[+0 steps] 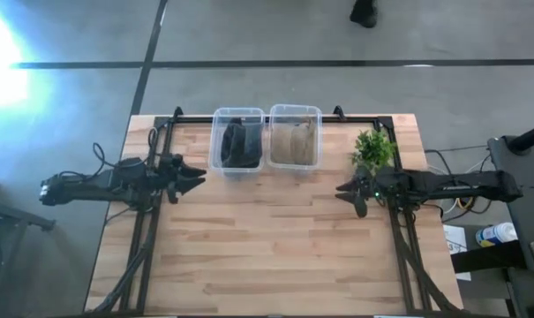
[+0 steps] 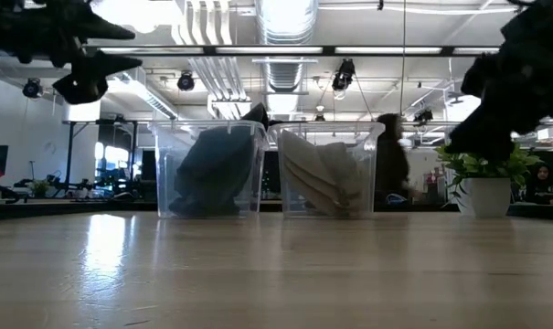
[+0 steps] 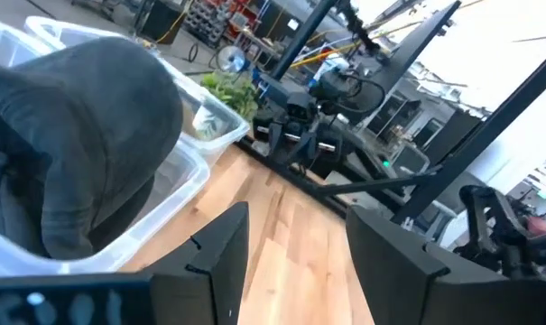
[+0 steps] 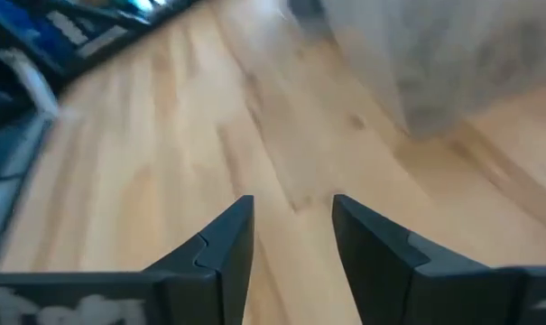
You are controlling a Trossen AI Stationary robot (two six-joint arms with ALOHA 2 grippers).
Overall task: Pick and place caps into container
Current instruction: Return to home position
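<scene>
Two clear plastic containers stand side by side at the table's far edge. The left container (image 1: 238,140) holds dark olive-charcoal caps (image 1: 240,143) (image 3: 83,135); the right container (image 1: 294,137) holds tan caps (image 1: 293,141) (image 2: 324,175). My left gripper (image 1: 196,177) (image 3: 295,262) hovers open above the table, left of the dark container, holding nothing. My right gripper (image 1: 346,190) (image 4: 292,239) is open above the table, right of the tan container and near the plant, also holding nothing.
A small green plant in a white pot (image 1: 373,150) (image 2: 482,183) stands at the far right, just beyond my right arm. Bare wooden tabletop (image 1: 267,247) spreads across the middle and near side. A person (image 2: 390,164) stands in the room beyond the table.
</scene>
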